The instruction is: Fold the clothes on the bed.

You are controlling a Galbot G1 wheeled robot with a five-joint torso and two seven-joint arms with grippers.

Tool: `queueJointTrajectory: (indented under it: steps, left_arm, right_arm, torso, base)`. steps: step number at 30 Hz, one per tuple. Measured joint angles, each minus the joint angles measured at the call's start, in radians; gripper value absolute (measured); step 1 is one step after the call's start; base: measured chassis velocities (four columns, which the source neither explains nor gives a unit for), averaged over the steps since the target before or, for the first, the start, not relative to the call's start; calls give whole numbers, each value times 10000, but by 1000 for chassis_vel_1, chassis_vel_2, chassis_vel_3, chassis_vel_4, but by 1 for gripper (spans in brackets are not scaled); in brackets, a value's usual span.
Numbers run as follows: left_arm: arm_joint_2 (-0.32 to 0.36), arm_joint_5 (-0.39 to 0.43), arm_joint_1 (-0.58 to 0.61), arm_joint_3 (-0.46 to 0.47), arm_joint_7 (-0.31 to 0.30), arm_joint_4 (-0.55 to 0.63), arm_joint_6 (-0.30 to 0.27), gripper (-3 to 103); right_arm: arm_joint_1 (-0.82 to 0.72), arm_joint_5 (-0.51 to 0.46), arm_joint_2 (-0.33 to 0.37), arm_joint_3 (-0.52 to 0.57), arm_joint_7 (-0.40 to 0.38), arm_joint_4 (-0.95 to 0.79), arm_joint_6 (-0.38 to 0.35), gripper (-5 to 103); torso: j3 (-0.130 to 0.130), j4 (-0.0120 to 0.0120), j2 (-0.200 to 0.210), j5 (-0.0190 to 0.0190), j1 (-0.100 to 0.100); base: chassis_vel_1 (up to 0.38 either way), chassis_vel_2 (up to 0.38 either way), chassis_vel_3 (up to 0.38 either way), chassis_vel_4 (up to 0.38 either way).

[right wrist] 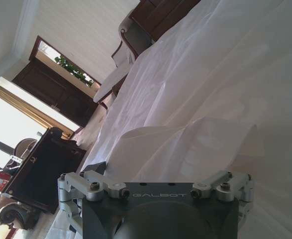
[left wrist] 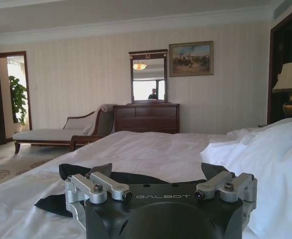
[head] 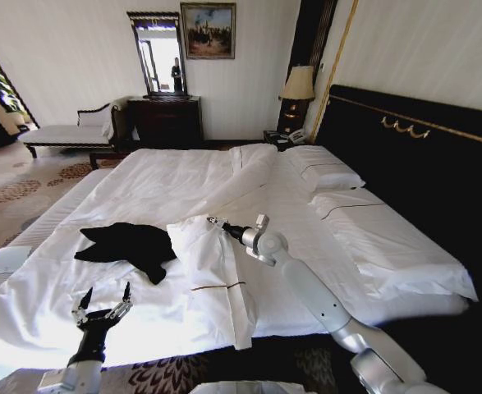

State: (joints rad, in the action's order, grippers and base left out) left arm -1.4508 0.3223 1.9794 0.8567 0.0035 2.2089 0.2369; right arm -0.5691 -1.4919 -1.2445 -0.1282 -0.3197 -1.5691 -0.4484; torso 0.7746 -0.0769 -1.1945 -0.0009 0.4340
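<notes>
The clothes, one black T-shirt, lie crumpled on the left half of the bed, near its foot. In the left wrist view the T-shirt shows as dark fabric just beyond the gripper body. My left gripper hovers over the near long edge of the bed, a short way in front of the shirt, open and holding nothing. Stretched out over the bed, my right gripper sits at the top of a turned-back fold of white duvet, just right of the shirt. Its finger links stand spread and it holds nothing.
Two white pillows lie against the tall dark headboard on the right. A pale striped bench with a small white pad runs along the bed's left side. A chaise, dresser and lamp stand by the far wall.
</notes>
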Motion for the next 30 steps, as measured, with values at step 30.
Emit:
queueJointTrajectory:
  steps: [30]
  left_arm:
    - [-339, -630, -81, -279, -40, -274, 82, 100]
  right_arm:
    - [667, 1967, -384, -886, 2242, 1216, 601, 66]
  torso:
    - [0, 0, 0, 1, -1]
  base:
    - [0, 0, 0, 0]
